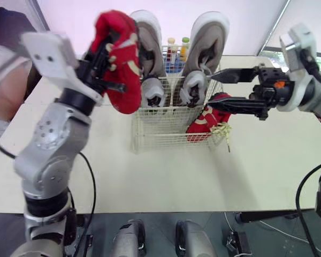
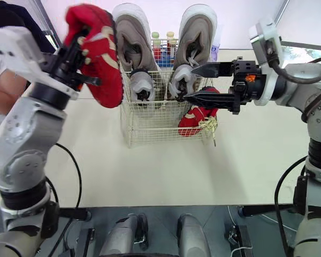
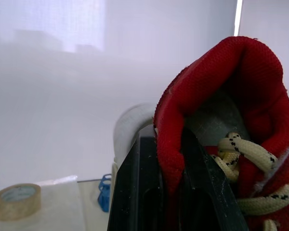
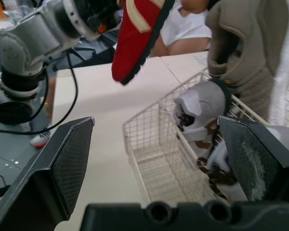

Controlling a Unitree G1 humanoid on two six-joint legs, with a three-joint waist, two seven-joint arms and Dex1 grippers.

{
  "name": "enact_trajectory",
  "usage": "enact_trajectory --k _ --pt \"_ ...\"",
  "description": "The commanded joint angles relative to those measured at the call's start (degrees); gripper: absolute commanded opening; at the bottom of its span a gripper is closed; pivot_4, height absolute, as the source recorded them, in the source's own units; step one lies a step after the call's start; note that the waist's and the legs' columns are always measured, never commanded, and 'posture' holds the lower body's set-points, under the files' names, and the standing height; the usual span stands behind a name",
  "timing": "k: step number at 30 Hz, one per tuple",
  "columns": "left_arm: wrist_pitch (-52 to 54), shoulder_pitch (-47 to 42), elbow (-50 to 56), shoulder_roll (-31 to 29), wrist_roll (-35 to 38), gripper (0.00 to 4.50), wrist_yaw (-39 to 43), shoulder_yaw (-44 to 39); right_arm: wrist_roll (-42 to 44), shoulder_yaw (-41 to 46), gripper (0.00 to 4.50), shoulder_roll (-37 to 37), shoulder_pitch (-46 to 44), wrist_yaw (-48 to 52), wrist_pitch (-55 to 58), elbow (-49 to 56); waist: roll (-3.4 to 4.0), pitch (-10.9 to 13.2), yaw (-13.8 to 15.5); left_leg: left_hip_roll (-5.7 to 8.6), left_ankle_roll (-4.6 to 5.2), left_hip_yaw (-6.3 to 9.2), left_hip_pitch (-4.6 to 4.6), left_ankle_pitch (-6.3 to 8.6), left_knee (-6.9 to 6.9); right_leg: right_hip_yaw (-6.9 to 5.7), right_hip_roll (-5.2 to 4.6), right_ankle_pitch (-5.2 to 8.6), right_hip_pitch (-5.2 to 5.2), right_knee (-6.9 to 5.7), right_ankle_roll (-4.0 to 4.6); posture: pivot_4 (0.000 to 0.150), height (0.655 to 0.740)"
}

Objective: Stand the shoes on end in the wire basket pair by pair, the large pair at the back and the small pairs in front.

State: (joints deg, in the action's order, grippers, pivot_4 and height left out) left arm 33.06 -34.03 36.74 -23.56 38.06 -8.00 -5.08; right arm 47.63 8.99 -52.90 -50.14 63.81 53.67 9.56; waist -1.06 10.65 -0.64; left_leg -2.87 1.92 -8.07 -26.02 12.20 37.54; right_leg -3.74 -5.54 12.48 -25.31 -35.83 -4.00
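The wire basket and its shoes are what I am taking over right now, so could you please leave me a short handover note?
The left pincer is shut on the collar of a red shoe, held in the air to the left of the wire basket. The right pincer is open over the basket's right half.
In the basket: large grey pair on end at the back, small grey pair in front of it, second red shoe at the front right, laces hanging outside.
Done: both grey pairs and one red shoe are in.
Left: stand the held red shoe in the free front left space.
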Motion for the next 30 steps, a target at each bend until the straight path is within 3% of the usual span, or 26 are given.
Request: enact_trajectory --k 1,17,30 --pt "-4.7 1.7 0.7 2.8 -7.8 0.04 -0.1 3.7 1.5 2.7 4.50 -0.7 -0.1 -1.5 0.2 2.1 -0.01 0.0 0.0 -0.02 0.00 0.02 0.00 0.00 0.01 0.00 0.01 0.00 0.00 -0.01 0.00 0.150 0.7400" --pt "-18.2 8.7 -10.9 13.0 -28.8 0.04 6.0 15.2 3.5 3.5 4.50 0.8 0.9 -6.8 -0.3 4.4 0.02 0.0 0.2 -0.10 0.09 0.06 -0.25 0.20 0.48 -0.01 -0.12 0.00 0.00 -0.06 0.02 0.150 0.7400" --pt "-19.3 17.5 -8.6 19.3 -32.2 0.04 5.0 13.4 4.0 3.0 4.50 2.4 1.1 -8.5 -0.9 4.1 0.58 -0.4 -0.1 -0.19 0.06 0.08 0.14 0.23 0.44 0.00 -0.04 0.01 0.25 -0.12 0.02 0.150 0.7400"
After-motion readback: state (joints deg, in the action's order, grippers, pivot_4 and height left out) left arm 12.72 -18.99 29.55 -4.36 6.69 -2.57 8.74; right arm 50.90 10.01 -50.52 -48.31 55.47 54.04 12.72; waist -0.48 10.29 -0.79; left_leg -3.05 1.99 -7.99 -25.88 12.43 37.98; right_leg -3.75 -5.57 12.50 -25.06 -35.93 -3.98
